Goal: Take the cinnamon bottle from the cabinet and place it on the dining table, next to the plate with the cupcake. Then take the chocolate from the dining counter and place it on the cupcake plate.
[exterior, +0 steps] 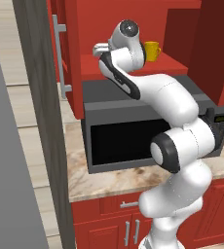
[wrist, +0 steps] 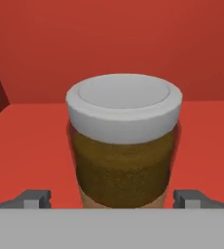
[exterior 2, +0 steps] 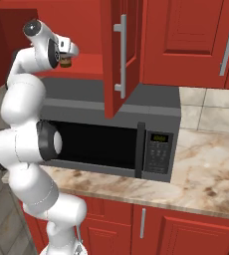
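Observation:
The cinnamon bottle (wrist: pixel 123 146), a small jar with brown contents and a grey lid, stands upright on the red shelf of the open cabinet (wrist: pixel 31 141). My gripper (wrist: pixel 113 200) is open, with one dark fingertip on each side of the jar's lower part and a gap to each. From the right base view the jar (exterior 2: pixel 64 63) peeks out just under the hand, inside the cabinet (exterior 2: pixel 91 64). The left base view has the arm's wrist reaching into the cabinet (exterior: pixel 92 65). The dining table, plate, cupcake and chocolate are out of view.
A yellow mug (exterior: pixel 152 50) stands on the same shelf, to the right of the hand. An open red cabinet door (exterior 2: pixel 117 50) hangs to the right. Below the shelf sits a dark microwave (exterior 2: pixel 111 137) on a marbled wall counter (exterior 2: pixel 206 184).

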You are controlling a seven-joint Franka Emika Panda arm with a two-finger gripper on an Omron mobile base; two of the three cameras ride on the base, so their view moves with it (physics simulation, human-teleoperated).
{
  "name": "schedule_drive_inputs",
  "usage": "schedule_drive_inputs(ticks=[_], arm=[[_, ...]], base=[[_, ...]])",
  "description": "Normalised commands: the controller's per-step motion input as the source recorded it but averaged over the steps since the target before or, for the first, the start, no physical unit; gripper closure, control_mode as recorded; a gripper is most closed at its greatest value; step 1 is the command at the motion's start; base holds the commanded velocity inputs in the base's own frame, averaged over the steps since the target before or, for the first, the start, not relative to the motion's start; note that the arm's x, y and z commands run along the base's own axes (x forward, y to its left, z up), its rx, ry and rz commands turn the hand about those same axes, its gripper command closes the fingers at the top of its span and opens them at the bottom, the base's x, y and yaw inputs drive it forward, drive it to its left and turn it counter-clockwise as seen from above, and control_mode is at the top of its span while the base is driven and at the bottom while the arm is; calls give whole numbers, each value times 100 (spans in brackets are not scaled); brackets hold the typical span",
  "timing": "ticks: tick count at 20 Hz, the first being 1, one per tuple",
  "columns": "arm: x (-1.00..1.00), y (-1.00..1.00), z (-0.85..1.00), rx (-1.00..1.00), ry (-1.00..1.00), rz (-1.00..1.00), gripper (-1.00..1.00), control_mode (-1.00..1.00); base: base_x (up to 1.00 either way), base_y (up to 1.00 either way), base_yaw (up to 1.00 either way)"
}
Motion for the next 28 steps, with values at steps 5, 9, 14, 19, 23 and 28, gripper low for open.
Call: schedule_drive_inputs(ticks=[5, 9, 14, 19, 23, 28], arm=[[21, 0, 0, 2, -1, 0, -100, -100], [16, 0, 0, 1, -2, 0, 100, -100], [6, 0, 0, 0, 0, 0, 100, -100], [-39, 0, 0, 0, -2, 0, 100, -100], [-100, 0, 0, 0, -11, 4, 100, -100], [-100, -2, 0, -1, -4, 1, 100, -100]], base=[[0, 0, 0], [0, 0, 0], [0, 0, 0], [0, 0, 0], [0, 0, 0], [0, 0, 0]])
